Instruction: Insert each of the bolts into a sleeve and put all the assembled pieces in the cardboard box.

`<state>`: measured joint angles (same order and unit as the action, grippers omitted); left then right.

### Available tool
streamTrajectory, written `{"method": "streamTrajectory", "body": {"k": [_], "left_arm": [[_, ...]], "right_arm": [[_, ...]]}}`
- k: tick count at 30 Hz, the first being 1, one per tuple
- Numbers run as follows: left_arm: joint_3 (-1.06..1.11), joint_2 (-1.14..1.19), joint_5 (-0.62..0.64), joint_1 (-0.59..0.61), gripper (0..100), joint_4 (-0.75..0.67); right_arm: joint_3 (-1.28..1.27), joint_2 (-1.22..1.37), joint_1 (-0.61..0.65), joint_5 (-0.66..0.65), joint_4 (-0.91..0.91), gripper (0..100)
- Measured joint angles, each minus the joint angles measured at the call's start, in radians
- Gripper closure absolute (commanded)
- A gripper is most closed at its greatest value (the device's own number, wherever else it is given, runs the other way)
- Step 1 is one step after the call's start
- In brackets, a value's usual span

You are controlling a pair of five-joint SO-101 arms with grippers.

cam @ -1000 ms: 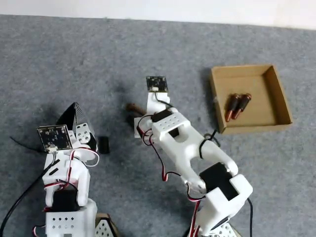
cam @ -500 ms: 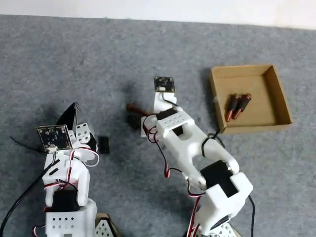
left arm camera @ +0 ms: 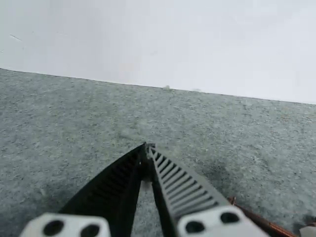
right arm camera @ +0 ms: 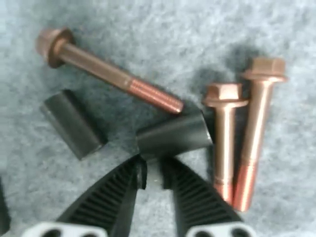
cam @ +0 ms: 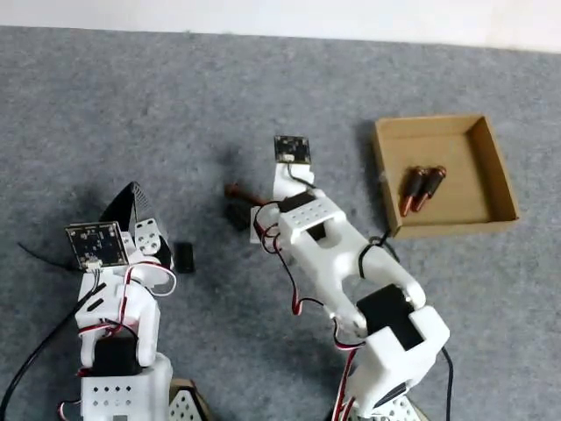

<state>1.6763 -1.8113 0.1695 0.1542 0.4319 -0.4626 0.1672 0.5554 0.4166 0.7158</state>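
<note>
Right gripper (right arm camera: 154, 174) narrowly parted, tips just beside 1 sleeve (right arm camera: 173, 136) near 3 bolts (right arm camera: 106, 74); I read left gripper (left arm camera: 147, 150) clenched, empty.

Grey, coarse-fibred, lightly speckled matting (cam: 105, 105) laid flat as the working surface, ending along its far edge against a plain white wall (left arm camera: 197, 39) behind.
</note>
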Motion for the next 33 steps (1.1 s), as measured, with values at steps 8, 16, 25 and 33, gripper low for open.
{"method": "streamTrajectory", "body": {"k": [8,16,25,33], "left_arm": [[0.000,0.000,0.000,0.000,99,0.000],[0.000,0.000,0.000,0.000,99,0.000],[0.000,0.000,0.000,0.000,99,0.000],[0.000,0.000,0.000,0.000,99,0.000]], "right_arm": [[0.029,-0.002,0.002,0.003,0.000,81.3],[0.035,0.000,-0.011,0.003,0.002,81.3],[0.063,0.002,-0.017,0.121,0.002,81.3],[0.063,0.002,-0.023,0.141,0.002,81.3]]}}
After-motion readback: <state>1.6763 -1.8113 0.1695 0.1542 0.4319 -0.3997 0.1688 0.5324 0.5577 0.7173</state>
